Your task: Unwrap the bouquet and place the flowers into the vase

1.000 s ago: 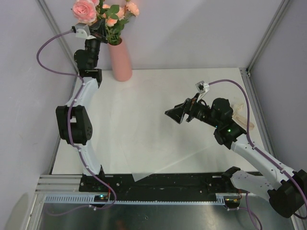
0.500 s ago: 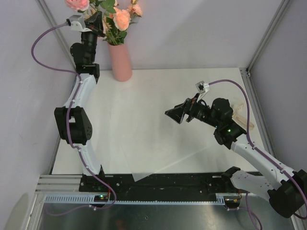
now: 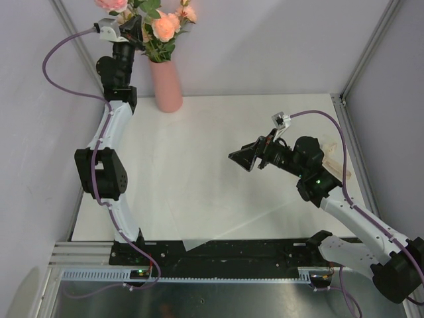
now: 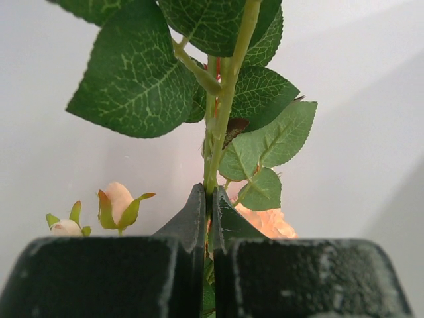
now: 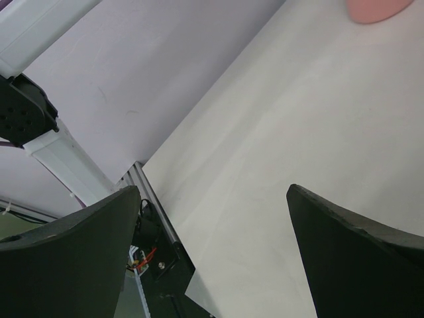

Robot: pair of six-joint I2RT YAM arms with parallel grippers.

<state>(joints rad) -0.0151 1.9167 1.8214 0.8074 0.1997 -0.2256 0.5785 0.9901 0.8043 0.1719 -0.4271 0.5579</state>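
top: overhead, far | left wrist: close on flowers (image 4: 218,132) | right wrist: down across table (image 5: 298,132)

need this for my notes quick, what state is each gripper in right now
Left gripper: closed on a flower stem.
Right gripper: open, holding nothing.

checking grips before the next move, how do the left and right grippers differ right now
The left gripper has its jaws shut on a rose stem; the right gripper has its jaws wide open with nothing between them. The left gripper is raised at the far left, by the flowers above the vase; the right gripper hangs over the table's right half. Both are black.
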